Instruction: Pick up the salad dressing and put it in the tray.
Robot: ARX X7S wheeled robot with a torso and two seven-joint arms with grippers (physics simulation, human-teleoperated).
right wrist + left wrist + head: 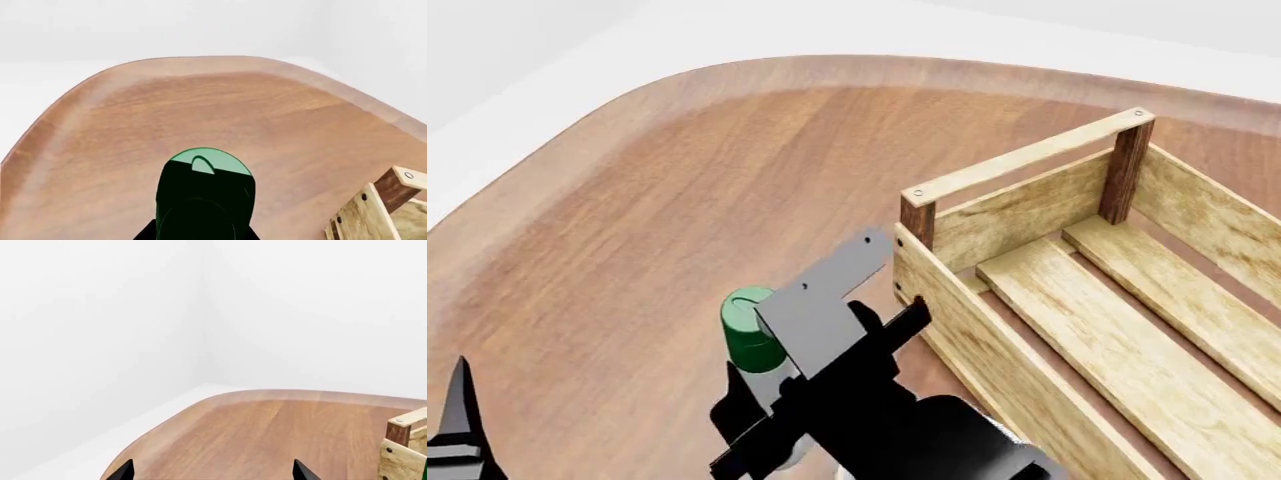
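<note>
Salad dressing [747, 328]: slim bottle, green ribbed cap, whitish body barely visible beneath (label hidden by the arm). It stands upright on the wooden table [627, 200], just beside the tray's near long wall, well in from the table's curved far edge. Tray [1014, 215]: light slatted crate, dark corner posts, only bare slats showing inside. Right gripper [777, 400] brackets the bottle below its cap; whether the fingers press it, cannot tell. Left gripper [212, 472] spread wide over bare tabletop.
</note>
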